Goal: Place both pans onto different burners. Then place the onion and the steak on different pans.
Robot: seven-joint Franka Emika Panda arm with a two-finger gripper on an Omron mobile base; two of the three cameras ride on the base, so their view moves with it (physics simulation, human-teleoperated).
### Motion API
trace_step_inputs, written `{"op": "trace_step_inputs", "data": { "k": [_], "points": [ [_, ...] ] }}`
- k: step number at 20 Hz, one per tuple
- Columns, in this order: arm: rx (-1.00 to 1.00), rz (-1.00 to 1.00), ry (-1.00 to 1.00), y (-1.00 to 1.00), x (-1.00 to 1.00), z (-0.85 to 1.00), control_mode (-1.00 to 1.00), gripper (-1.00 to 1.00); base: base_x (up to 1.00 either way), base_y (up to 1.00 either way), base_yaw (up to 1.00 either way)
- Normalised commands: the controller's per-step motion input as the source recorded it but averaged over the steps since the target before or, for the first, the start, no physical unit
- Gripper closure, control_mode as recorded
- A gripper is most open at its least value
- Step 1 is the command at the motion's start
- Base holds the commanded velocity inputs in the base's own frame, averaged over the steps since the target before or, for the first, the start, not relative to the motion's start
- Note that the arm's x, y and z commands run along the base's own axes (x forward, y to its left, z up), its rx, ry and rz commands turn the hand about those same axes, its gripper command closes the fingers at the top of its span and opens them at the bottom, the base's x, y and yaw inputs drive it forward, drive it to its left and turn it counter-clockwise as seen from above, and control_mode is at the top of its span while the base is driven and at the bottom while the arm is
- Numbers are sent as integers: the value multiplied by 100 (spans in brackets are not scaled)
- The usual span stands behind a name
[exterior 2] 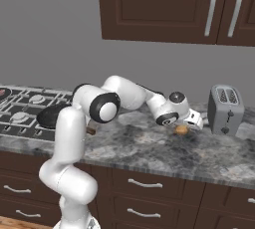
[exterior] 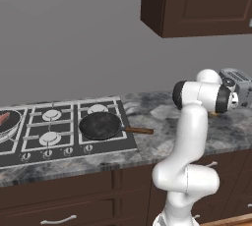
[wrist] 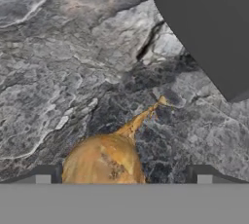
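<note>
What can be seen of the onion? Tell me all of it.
The onion is a small rounded bulb with a glossy tan-orange skin, mottled darker in patches, and a thin dry stalk tapering away from it. It lies on the grey marbled counter, to the right of the hob and short of the toaster. The open gripper sits right over it, a finger on each side with gaps to both; nothing else touches the onion.

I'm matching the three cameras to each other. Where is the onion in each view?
Left base view: can't make it out; the arm covers that spot.
Right base view: onion on the counter, right of centre, under the gripper.
Hand view: bottom centre, between the fingertips.
Shared landmark: toaster.
</note>
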Motion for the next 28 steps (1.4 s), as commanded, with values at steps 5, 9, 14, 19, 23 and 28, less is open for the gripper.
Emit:
{"op": "trace_step_inputs", "data": {
  "k": [5, 9, 14, 19, 23, 28],
  "points": [
    [3, -10, 0, 1, -4, -5, -100, -100, 0, 0, 0],
    [11, -5, 0, 13, 14, -38, -100, -100, 0, 0, 0],
    [14, -4, 4, 8, 22, -62, -100, -100, 0, 0, 0],
    [10, -4, 3, 9, 27, -51, -100, 100, 0, 0, 0],
    [3, 0, 0, 42, 6, 0, -100, 100, 0, 0, 0],
    [0, 0, -5, 100, -20, 0, -100, 100, 0, 0, 0]
  ]
}}
